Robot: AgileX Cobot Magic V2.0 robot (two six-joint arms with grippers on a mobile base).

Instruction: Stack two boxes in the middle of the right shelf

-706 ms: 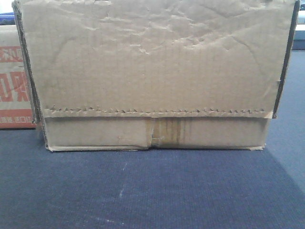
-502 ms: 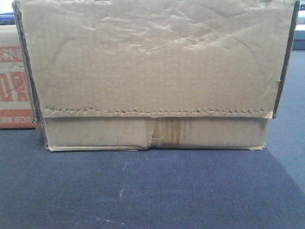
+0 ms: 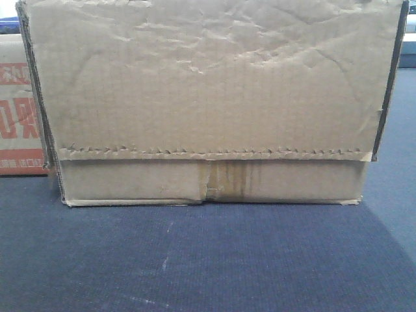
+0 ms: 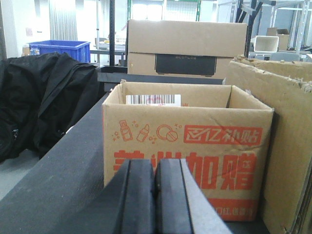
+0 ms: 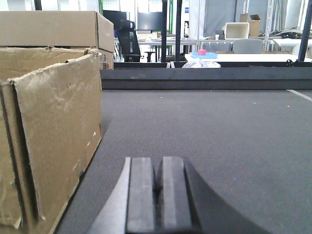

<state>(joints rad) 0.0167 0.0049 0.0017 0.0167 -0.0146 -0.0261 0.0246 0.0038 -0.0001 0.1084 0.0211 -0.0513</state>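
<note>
Since the plain box (image 3: pixel 208 97) fills mid-frame exactly as a moment ago, with the printed box (image 4: pixel 187 146) just beside it at far left, nothing is lifted yet. My left gripper (image 4: pixel 155 170) and right gripper (image 5: pixel 158 168) are clenched, empty, low over the mat (image 5: pixel 219 126). I'd say stacking hasn't begun.

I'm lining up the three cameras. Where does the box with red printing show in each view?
Front view: the box with red printing sits at the far left edge, cut off by the frame, beside the plain box.
Left wrist view: in the centre, with its top open.
Right wrist view: not in it.
Shared landmark: the plain box fills the front view, stands at the right edge of the left wrist view, and is on the left of the right wrist view.
</note>
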